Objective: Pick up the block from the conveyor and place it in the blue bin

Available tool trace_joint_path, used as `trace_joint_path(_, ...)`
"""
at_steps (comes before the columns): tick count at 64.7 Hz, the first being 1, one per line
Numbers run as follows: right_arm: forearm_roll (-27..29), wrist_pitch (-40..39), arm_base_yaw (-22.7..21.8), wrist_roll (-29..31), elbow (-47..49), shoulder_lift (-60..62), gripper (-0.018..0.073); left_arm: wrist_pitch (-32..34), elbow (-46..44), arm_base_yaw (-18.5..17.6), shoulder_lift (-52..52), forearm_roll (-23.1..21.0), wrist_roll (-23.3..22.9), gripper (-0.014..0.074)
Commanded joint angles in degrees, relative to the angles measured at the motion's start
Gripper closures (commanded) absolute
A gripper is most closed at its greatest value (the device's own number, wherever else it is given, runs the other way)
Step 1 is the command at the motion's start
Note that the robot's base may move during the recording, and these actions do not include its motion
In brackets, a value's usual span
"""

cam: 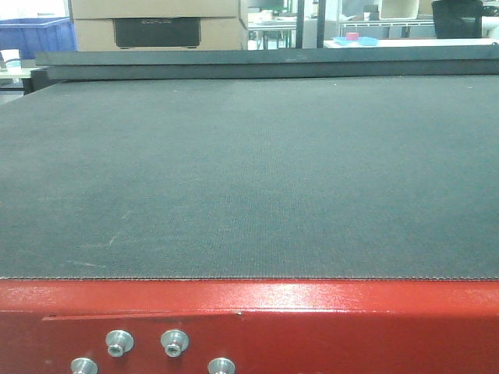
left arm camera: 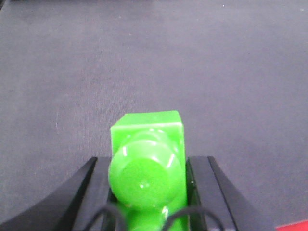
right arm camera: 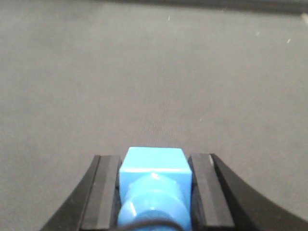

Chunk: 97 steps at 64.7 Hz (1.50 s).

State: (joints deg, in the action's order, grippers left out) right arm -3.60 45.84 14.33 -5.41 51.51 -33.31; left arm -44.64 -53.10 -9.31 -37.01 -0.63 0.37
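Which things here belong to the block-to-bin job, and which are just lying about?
Job: grey-green conveyor belt on red frame; green plastic block in left gripper; blue plastic block in right gripper; blue plastic crate behind.
Lying about: brown cardboard box; white cup.

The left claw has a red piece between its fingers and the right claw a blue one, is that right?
No. The left wrist view shows the left claw has a green piece between its fingers, not red. The right claw does have a blue piece.
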Motion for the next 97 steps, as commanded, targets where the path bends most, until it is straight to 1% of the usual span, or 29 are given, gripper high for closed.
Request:
trace_joint_path(1, -0.68, 1.86, 0.13, 0.41, 2.62, 0.33, 0.0713, 0.59, -2.08, -0.39, 0.38, -0.17, -0.37, 0.0707)
trace_joint_path(97, -0.68, 1.67, 0.13, 0.41, 3.64, 0.33, 0.0713, 1.04, -2.44, -0.39, 0.38, -0.17, -0.37, 0.0707)
